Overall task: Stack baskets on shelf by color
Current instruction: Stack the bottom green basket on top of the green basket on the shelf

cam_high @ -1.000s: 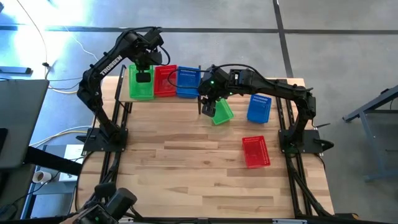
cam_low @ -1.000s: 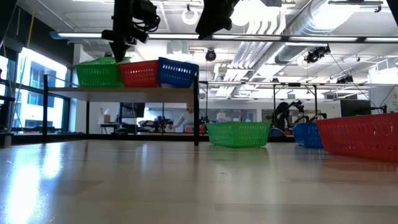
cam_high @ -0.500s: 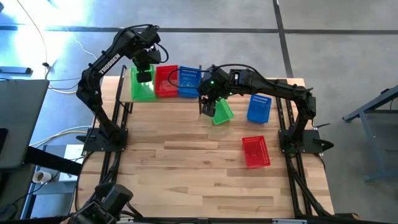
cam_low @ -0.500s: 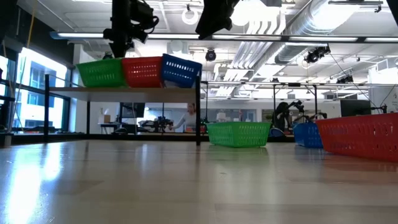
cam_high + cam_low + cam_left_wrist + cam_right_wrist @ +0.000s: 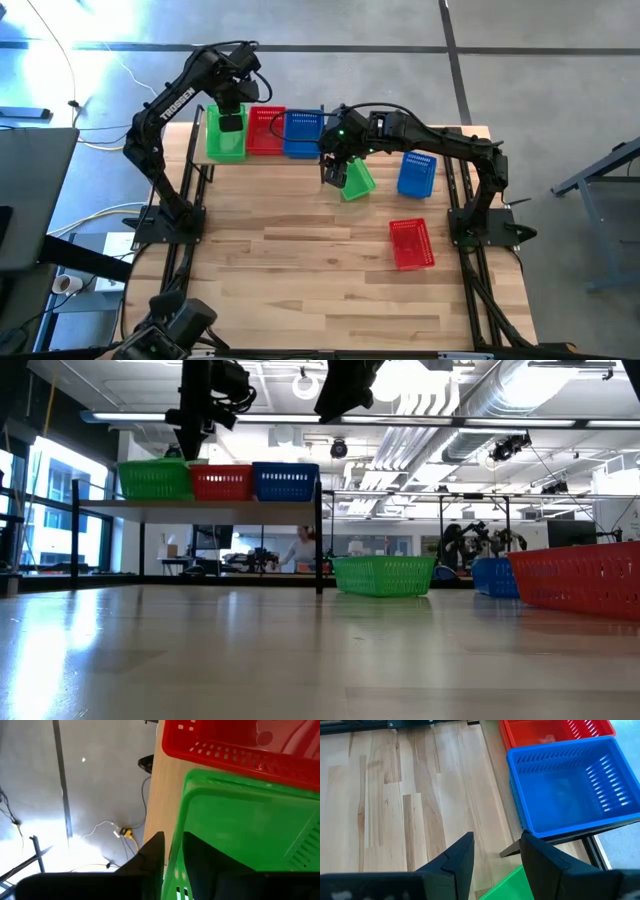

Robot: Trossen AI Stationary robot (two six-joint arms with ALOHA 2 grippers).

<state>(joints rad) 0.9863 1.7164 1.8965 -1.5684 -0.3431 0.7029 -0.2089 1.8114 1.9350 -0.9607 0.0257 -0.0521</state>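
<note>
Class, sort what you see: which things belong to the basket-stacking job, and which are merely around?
Belongs to the job:
- raised light wooden shelf
- green, red and blue plastic lattice baskets on it
- green, blue and red baskets on the tabletop

Merely around:
- white floor cable

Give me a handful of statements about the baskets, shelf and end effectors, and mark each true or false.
1. Green, red and blue baskets sit side by side on the shelf. True.
2. The left end effector is over the blue basket on the shelf. False: it is over the green basket on the shelf.
3. A red basket on the tabletop lies apart from the shelf. True.
4. The right end effector grips a red basket. False: its fingers are open, holding nothing.
</note>
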